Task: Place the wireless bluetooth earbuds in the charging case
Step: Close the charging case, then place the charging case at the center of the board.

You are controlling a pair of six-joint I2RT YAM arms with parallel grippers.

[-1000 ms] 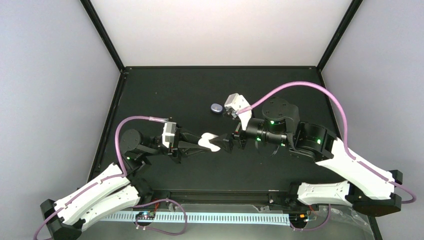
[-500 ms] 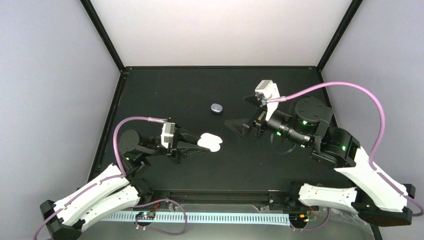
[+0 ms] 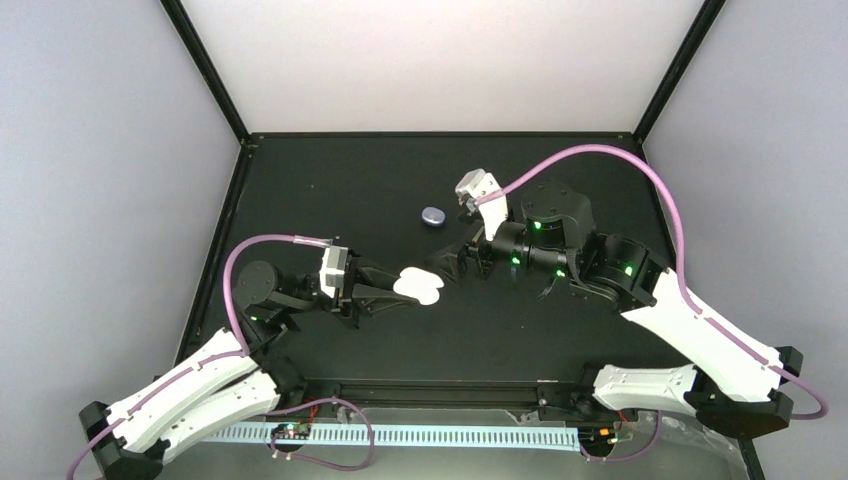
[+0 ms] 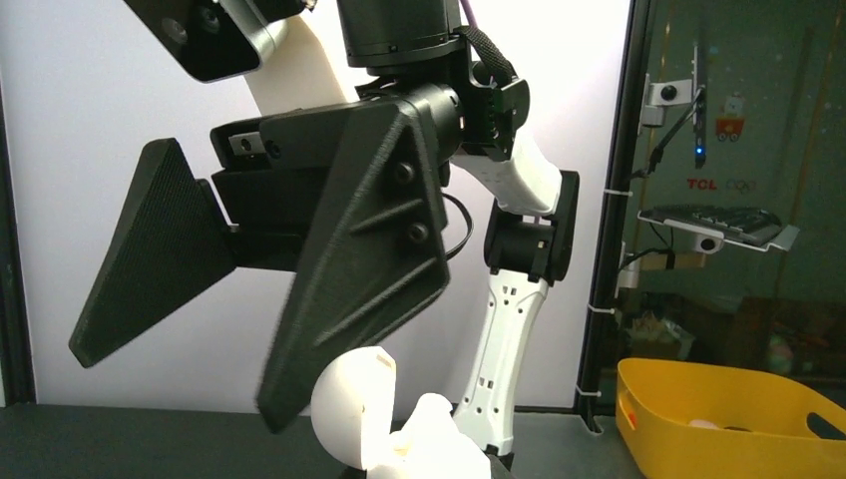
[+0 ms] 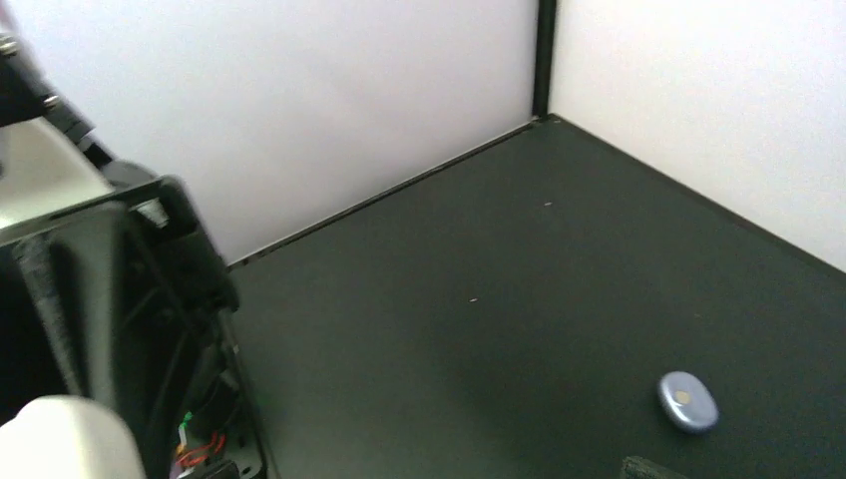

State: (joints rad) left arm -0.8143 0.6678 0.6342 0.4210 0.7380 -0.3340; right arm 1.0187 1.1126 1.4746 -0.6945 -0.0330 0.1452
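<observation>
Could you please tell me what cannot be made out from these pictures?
- Earbuds: none discernible; inside of the white case too small in top view, cut by the bottom edge in left wrist view.
- Left gripper grip on it: below the left wrist frame.
- Bluish oval case: contents too small to tell.

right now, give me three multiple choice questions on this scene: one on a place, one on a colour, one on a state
1. Where is the lilac case?
A. on the table, apart from both arms
B. in the right gripper
C. under the left arm

2. What colour is the case in the left gripper?
A. black
B. white
C. yellow

3. How do the jaws of the right gripper stand?
A. shut on a case
B. shut on nothing
C. open

Answers:
1 A, it lies alone on the black table.
2 B, the white case sits between its fingers.
3 C, its fingers stand spread, holding nothing.
</observation>
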